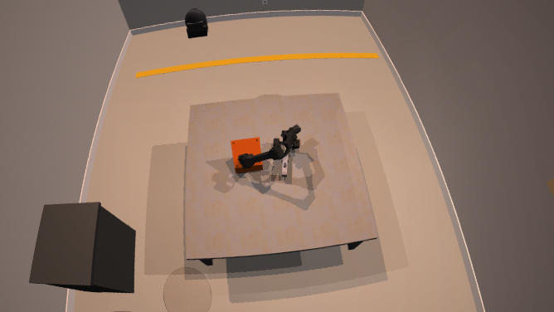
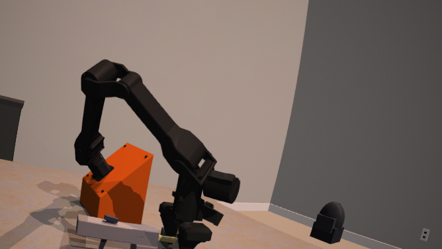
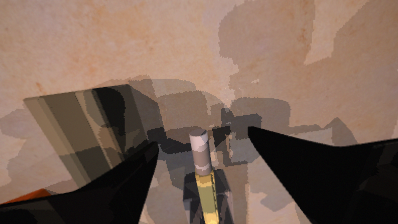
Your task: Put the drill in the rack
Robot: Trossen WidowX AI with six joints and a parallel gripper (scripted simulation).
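Observation:
The drill (image 3: pixel 207 195) (image 2: pixel 167 238) shows as a yellow shaft with a pale grey end, sticking out of the light grey holder (image 2: pixel 132 232) (image 1: pixel 284 172). A small dark piece, likely the key (image 2: pixel 110 218) (image 1: pixel 284 164), sits on the holder's top. My gripper (image 3: pixel 203 138) (image 1: pixel 286 146) (image 2: pixel 176 233) is open and empty. Its fingers stand wide on either side of the drill's grey end in the wrist view, touching neither side. A grooved block, likely the rack (image 3: pixel 60 132), stands left of the drill in the wrist view. The drill's other end is hidden inside the holder.
The orange sloped block (image 2: pixel 127 172) (image 1: pixel 245 148) carries my arm's base and stands beside the holder. Its corner also shows at the wrist view's lower left. The holder and block stand on the square table (image 1: pixel 249 220). Arm shadows fall over the work area.

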